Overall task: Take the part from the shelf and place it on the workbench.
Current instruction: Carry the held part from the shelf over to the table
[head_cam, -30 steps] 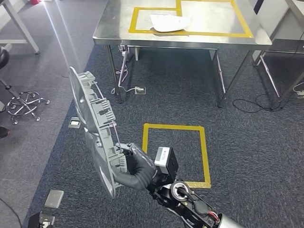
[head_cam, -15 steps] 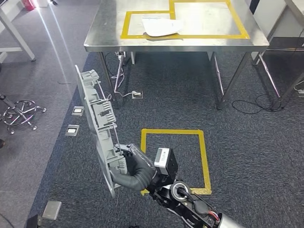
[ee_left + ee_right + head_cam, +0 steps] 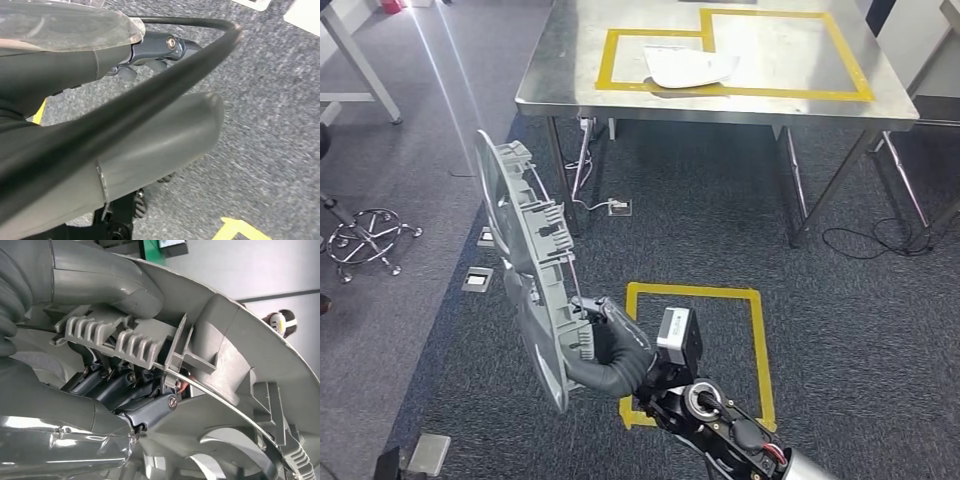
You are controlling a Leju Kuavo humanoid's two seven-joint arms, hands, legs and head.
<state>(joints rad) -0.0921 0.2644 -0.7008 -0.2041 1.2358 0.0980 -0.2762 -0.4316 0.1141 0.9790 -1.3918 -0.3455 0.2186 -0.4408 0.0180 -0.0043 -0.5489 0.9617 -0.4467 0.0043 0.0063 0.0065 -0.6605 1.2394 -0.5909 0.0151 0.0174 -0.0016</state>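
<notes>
Part (image 3: 524,250) gripped by right hand (image 3: 610,345), carried above the floor.

Right hand is closed on the lower end of the long grey ribbed plastic part, which stands tilted and extends toward 11 o'clock over the dark carpet (image 3: 848,300); the right wrist view shows the fingers (image 3: 124,385) hooked into the moulding. Steel workbench (image 3: 569,70) lies at 12 o'clock, well apart, with yellow tape outlines and a white sheet (image 3: 690,65) on top. Yellow floor square (image 3: 758,330) sits just beside the hand at 3 o'clock. Left hand state: cannot tell.
</notes>
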